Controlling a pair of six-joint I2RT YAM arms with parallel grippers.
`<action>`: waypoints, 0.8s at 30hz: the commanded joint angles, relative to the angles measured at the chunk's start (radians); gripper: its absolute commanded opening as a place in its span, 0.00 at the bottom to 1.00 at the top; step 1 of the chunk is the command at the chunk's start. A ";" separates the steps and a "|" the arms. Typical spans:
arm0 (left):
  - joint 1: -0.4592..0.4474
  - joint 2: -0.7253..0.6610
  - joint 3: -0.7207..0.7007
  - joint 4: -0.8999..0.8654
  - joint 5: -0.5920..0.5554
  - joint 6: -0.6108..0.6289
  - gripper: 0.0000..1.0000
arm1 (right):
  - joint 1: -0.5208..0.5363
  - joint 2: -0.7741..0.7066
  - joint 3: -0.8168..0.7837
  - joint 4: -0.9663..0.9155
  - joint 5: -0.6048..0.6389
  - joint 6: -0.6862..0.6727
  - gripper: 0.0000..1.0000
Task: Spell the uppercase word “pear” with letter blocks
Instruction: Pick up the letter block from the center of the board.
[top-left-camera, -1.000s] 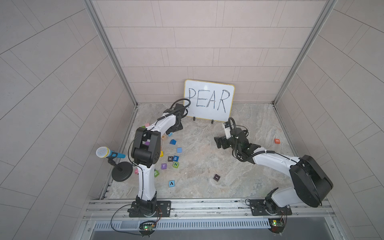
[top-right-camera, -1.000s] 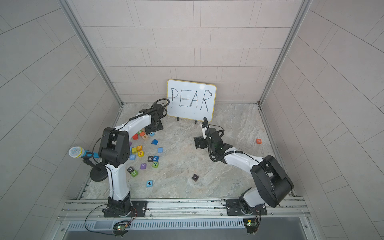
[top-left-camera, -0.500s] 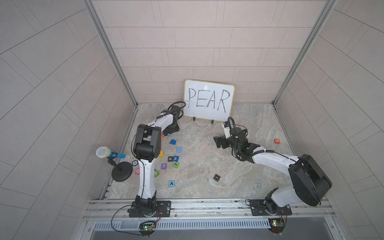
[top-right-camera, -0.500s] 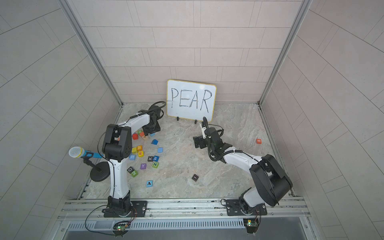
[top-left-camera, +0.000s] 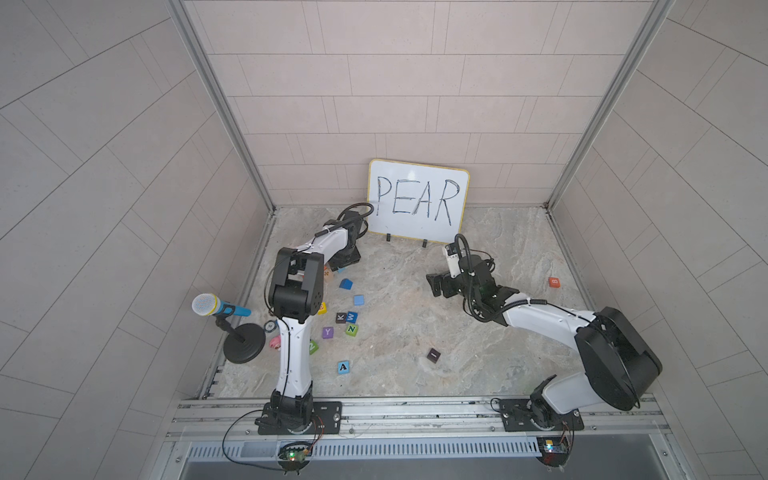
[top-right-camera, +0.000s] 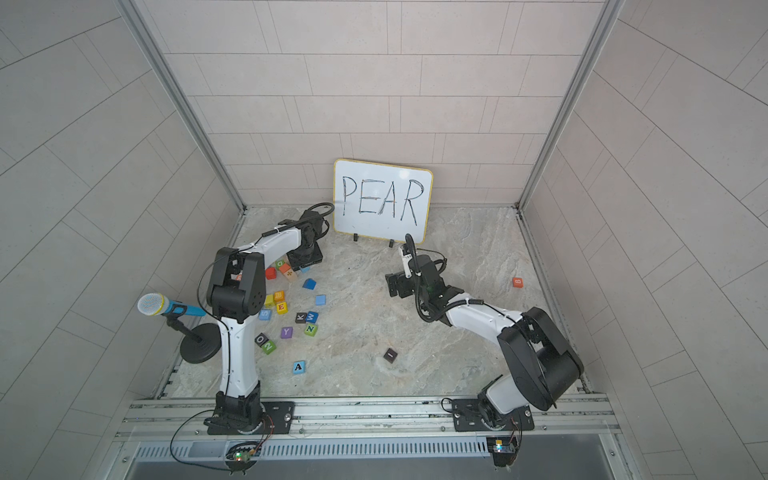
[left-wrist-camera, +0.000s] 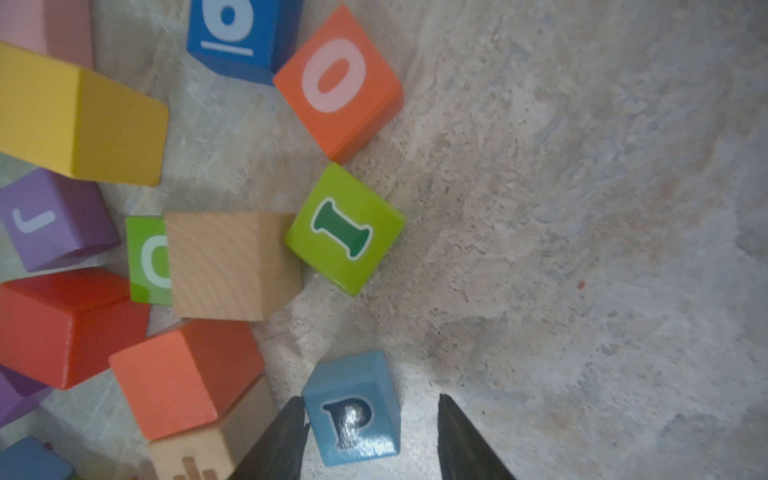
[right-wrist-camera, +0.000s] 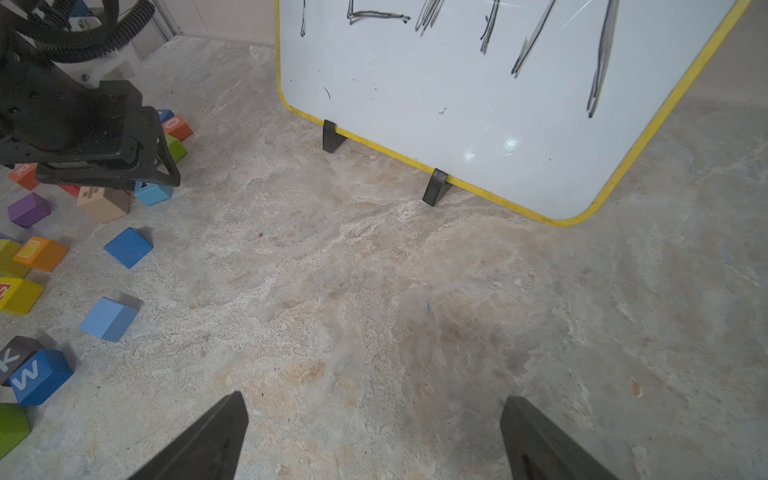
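The light blue P block (left-wrist-camera: 353, 409) lies on the floor between the fingers of my left gripper (left-wrist-camera: 370, 399). One finger touches its side and the other stands a gap away, so the gripper is open. In both top views this gripper (top-left-camera: 343, 262) is low over the block cluster near the whiteboard. The yellow E block (top-right-camera: 281, 307) sits by the left arm. The blue A block (top-left-camera: 343, 366) lies alone near the front. The orange R block (right-wrist-camera: 23, 173) is to the left of the left gripper. My right gripper (right-wrist-camera: 374, 397) is open over bare floor, holding nothing.
A whiteboard (top-left-camera: 417, 201) reading PEAR stands at the back. A microphone on a stand (top-left-camera: 208, 305) is at the left wall. Blocks K, W, N, Y (top-left-camera: 345, 318), a green I block (left-wrist-camera: 345, 228), a dark block (top-left-camera: 433, 354) and an orange B block (top-left-camera: 553, 281) lie about.
My left gripper has shifted left over the block cluster and come down around the P block, with its jaws narrowing. The right arm has moved slightly.
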 joint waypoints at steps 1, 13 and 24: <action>0.001 0.019 0.005 -0.008 0.001 0.007 0.53 | 0.004 0.002 0.010 0.000 0.001 0.019 1.00; 0.008 0.033 -0.002 0.001 0.023 0.022 0.47 | 0.004 -0.015 -0.020 0.013 0.003 0.034 1.00; 0.005 0.020 -0.001 0.002 0.038 0.040 0.40 | 0.004 -0.038 -0.038 0.011 0.019 0.036 1.00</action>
